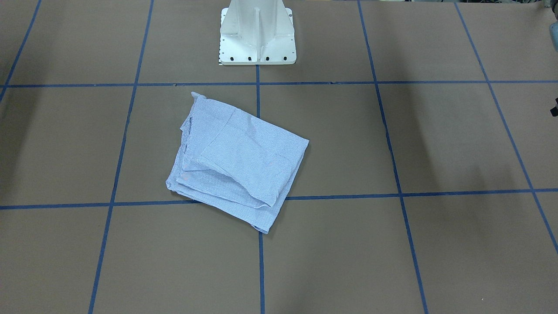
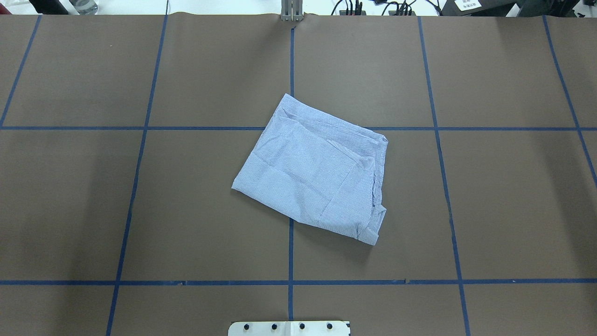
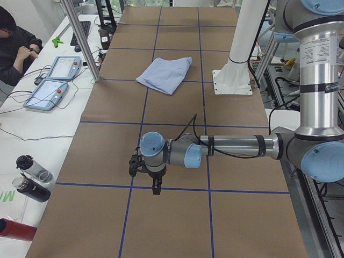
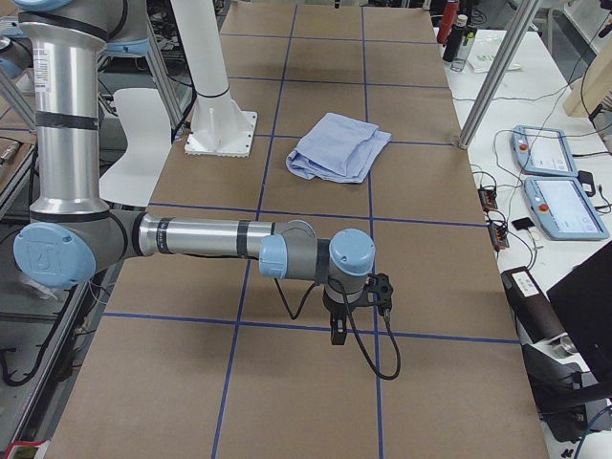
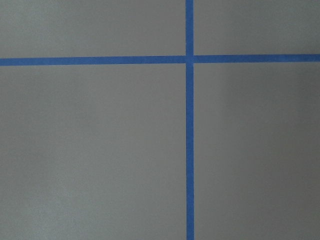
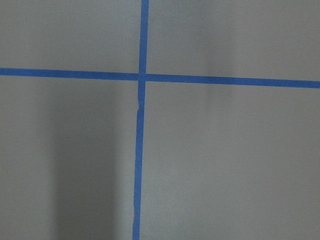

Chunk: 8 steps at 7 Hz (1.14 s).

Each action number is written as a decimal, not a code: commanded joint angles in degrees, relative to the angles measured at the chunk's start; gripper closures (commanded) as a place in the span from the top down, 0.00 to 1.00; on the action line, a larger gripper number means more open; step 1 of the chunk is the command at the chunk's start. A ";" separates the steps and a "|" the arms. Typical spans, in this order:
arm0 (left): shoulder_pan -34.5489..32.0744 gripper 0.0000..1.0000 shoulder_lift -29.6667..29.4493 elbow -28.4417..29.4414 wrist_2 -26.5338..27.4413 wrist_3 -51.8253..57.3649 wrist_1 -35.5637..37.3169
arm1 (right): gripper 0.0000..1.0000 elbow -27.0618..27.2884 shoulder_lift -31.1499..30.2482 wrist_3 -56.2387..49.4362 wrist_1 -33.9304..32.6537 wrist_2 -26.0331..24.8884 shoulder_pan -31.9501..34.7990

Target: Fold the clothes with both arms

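Note:
The clothes are one light blue-and-white striped shirt (image 2: pixel 312 170), folded into a rough rectangle of several layers near the table's middle, also seen as the shirt (image 1: pixel 237 161), (image 3: pixel 164 72), (image 4: pixel 337 148). Both arms are stretched out low over the table's far ends, well away from it. The left gripper (image 3: pixel 146 173) hangs over a blue tape crossing, and so does the right gripper (image 4: pixel 359 301). These side views do not let me tell whether either is open or shut. Both wrist views hold only brown table and blue tape lines.
The white pedestal base (image 1: pixel 257 35) stands at the robot's side of the table. A seated person (image 3: pixel 13 43), control tablets (image 3: pixel 54 80), (image 4: pixel 555 182) and bottles (image 3: pixel 29 177) line the operators' bench. Metal posts (image 3: pixel 80 37), (image 4: pixel 488 81) stand at that table edge.

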 commanded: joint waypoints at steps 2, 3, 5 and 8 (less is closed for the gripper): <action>0.00 0.99 -0.04 -0.09 0.03 0.16 0.00 | 1.00 -0.20 -0.01 -0.17 0.00 -0.02 0.00; 0.00 0.99 -0.13 -0.18 0.12 0.16 0.00 | 1.00 -0.29 -0.01 -0.17 -0.09 -0.02 0.00; -0.17 0.99 -0.30 -0.88 0.56 0.51 0.43 | 1.00 -0.20 -0.01 -0.26 0.00 -0.02 0.00; -0.35 0.99 -0.39 -1.41 0.56 0.60 0.61 | 1.00 -0.20 -0.01 -0.17 0.00 -0.02 -0.09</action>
